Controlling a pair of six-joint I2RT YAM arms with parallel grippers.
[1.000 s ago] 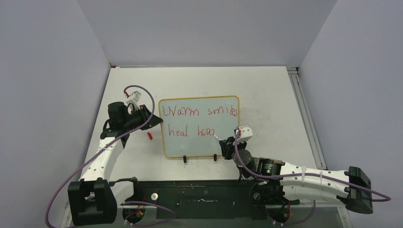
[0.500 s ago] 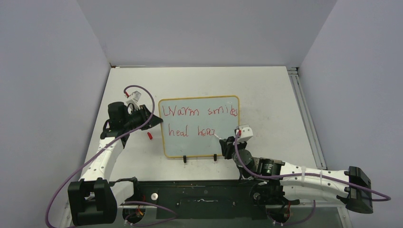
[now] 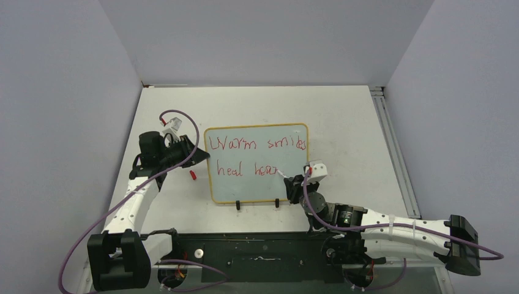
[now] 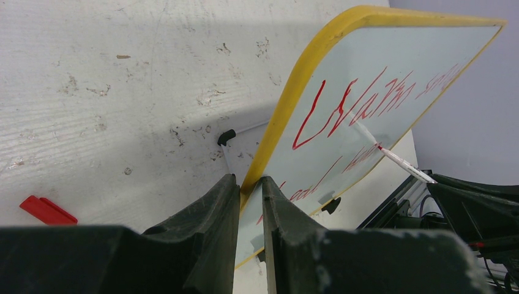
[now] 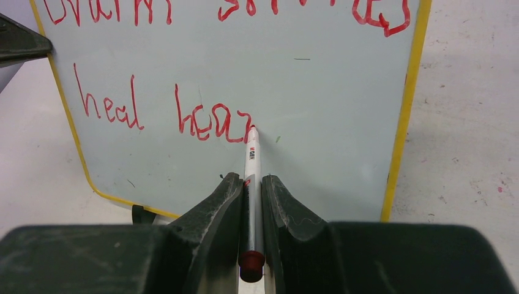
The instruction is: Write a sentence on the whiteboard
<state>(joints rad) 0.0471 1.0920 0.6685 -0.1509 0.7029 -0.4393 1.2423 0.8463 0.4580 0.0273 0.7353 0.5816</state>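
The whiteboard stands on the table, yellow-framed, with two black feet. Its red sentence reads "Warm smiles" above "heal hear". My left gripper is shut on the board's left frame edge, as the left wrist view shows on the board. My right gripper is shut on a white red-ink marker. The marker tip touches the board at the end of "hear". The marker also shows in the left wrist view.
A red marker cap lies on the table left of the board, also in the left wrist view. A metal rail runs along the table's right edge. Grey walls enclose the table on three sides.
The marker tip has crept slightly right along the second line, adding a short red stroke after "hear". The left gripper and the board have not moved.
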